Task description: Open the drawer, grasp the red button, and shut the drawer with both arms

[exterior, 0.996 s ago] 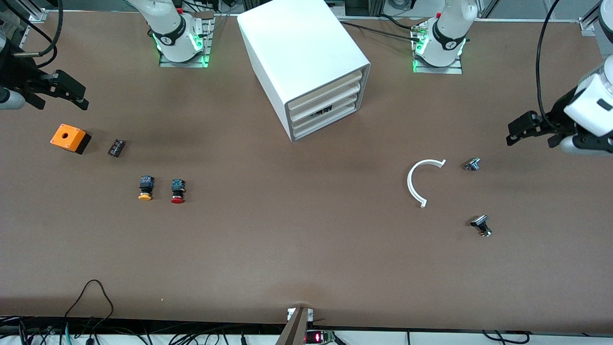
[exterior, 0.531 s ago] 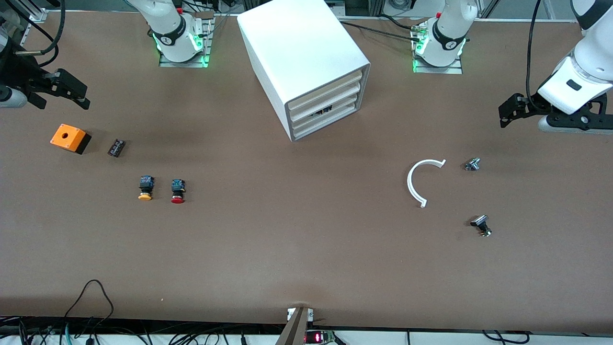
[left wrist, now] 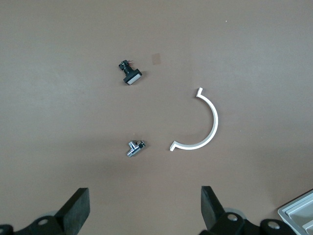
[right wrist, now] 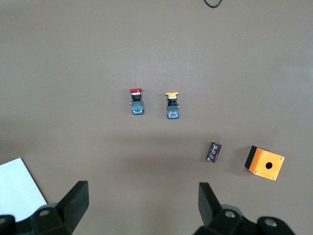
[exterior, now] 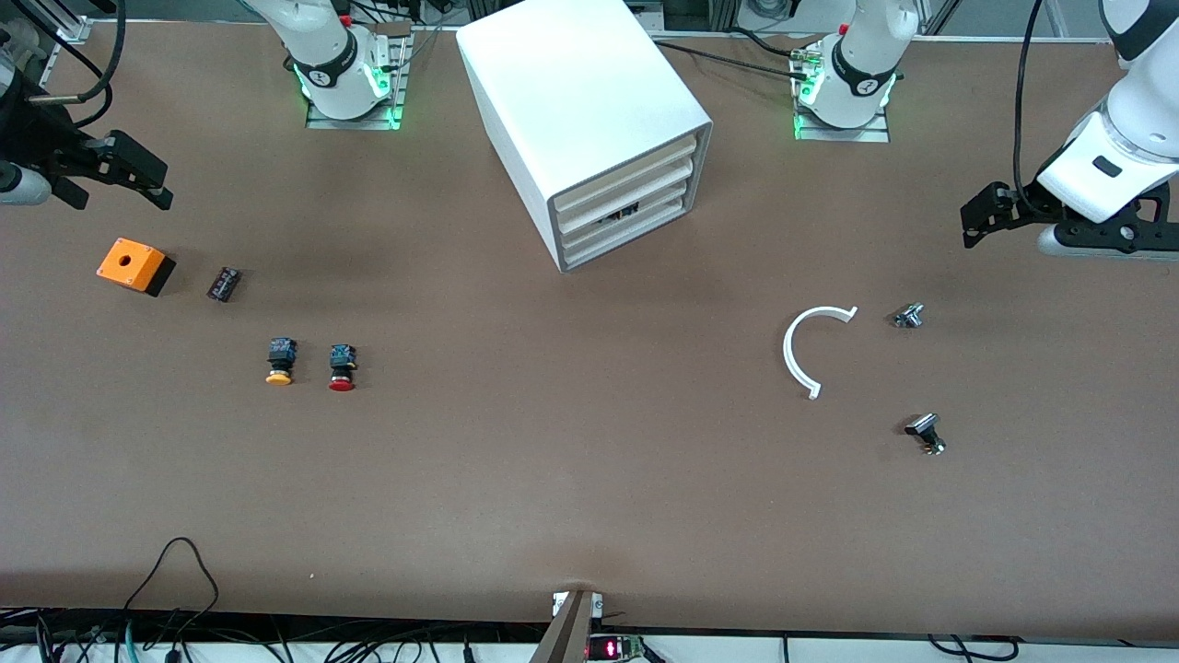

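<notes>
White boxy drawer cabinet is sitting w/ all drawers shut. Red-capped push button is lying on the brown table, beside a yellow-capped one. Left gripper & right gripper are both hovering over the table ends, fingers wide apart, holding nothing. This fits drawer not opened yet, or shut again w/ button taken out.

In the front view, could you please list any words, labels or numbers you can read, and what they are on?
None can be read.
Round black marks on each arm's base: too small to read.
Red lit display at the table's near edge: digits blurred.
Drawer cabinet: no label visible.
</notes>
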`<control>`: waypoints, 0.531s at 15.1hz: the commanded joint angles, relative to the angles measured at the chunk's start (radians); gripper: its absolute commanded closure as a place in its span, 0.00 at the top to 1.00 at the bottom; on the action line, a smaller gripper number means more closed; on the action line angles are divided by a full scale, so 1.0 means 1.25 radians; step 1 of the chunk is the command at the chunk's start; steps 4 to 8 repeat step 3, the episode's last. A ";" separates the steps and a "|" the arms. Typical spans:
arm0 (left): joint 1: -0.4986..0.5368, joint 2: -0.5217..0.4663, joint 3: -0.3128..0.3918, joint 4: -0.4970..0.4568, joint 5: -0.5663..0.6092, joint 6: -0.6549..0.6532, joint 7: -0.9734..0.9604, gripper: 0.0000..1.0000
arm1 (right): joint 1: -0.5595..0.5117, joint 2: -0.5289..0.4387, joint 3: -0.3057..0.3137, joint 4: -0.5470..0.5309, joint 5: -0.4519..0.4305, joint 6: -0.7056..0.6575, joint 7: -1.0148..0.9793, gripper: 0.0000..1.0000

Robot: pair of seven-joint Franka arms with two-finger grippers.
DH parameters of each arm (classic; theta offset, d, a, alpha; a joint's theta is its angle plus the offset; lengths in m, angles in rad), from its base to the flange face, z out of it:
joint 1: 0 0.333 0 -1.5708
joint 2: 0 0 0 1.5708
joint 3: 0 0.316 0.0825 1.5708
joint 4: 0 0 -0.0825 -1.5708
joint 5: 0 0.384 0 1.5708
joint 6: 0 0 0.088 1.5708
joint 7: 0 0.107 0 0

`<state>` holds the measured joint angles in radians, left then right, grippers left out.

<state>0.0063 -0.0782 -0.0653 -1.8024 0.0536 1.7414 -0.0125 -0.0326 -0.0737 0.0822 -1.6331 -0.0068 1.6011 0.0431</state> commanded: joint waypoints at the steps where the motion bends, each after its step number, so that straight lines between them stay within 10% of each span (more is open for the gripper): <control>1: 0.005 0.004 -0.005 0.010 -0.016 -0.010 0.017 1.00 | -0.003 -0.017 0.007 -0.010 -0.004 -0.002 0.006 0.99; 8: 0.002 0.004 -0.009 0.012 -0.016 -0.010 0.017 1.00 | -0.003 -0.015 0.005 0.001 -0.004 -0.003 0.001 0.99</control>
